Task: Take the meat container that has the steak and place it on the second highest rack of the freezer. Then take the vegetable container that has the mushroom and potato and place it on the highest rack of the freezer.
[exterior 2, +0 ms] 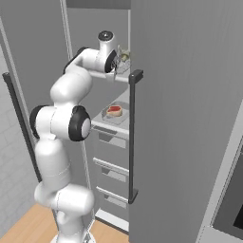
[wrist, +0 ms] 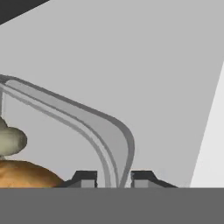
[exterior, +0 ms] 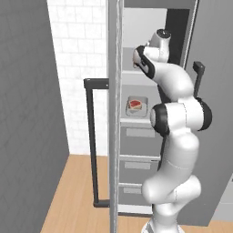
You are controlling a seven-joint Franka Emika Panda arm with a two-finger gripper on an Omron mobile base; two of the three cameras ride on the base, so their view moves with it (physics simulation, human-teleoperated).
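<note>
Grey walls of the freezer [exterior 2: 180,118] are taking most of the space, and its door [exterior: 114,113] is standing open edge-on in the left base view, with the long black bar handle [exterior: 91,141] on its outer side. Between the door edge and the cabinet wall the opening is narrow, and the white arm [exterior: 175,136] is occupying a big part of it, so little free room is remaining on both sides of the arm.

On the second highest rack [exterior 2: 110,122] the meat container [exterior: 136,105] is lying near the front edge, with the steak [exterior 2: 114,110] inside. Above it the arm is reaching to the highest rack [exterior 2: 121,76], where the vegetable container [wrist: 100,124] is sitting close to the front edge. In the hand view its rounded corner rim is passing between the two dark finger tips, and the gripper [wrist: 113,178] is standing over this rim. The fingers [wrist: 85,178] are spread only a little, one on each side of the rim; whether they are pinching it or just beside it I cannot tell.

Inside the container the potato [wrist: 26,175] is lying at the lower left, and the mushroom [wrist: 11,141] is just above it. Beyond the rim the bare grey surface of the highest rack is leaving open space.
</note>
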